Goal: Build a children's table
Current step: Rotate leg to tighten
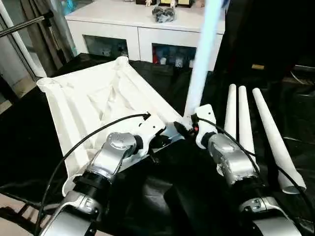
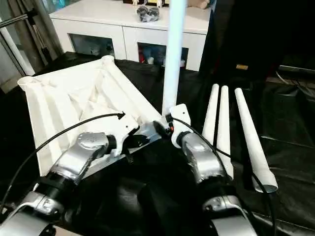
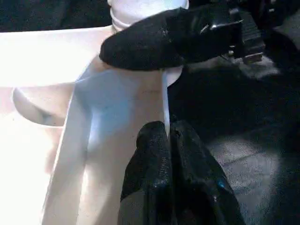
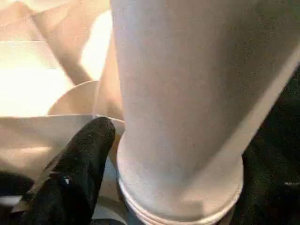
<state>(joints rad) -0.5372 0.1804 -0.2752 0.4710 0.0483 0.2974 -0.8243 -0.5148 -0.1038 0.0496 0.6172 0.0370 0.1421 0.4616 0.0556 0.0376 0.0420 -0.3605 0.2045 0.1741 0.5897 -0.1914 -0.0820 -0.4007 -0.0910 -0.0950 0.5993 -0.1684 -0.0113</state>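
The tabletop (image 1: 93, 105) lies underside up on black sheeting (image 1: 19, 142), with bare sheeting along its left edge and its far corners close to the white cabinet (image 1: 142, 29). The left gripper (image 3: 164, 136) has its fingers (image 3: 150, 154) pressed together on the thin wall at the tabletop's near right edge. One leg (image 1: 202, 64) stands upright in the near right corner socket; the right gripper (image 1: 189, 129) is at its base, one finger (image 4: 75, 168) just beside the leg and the socket rim. Whether the fingers clamp the leg cannot be told. Three loose legs (image 1: 246, 123) lie side by side to the right, clear of the tabletop.
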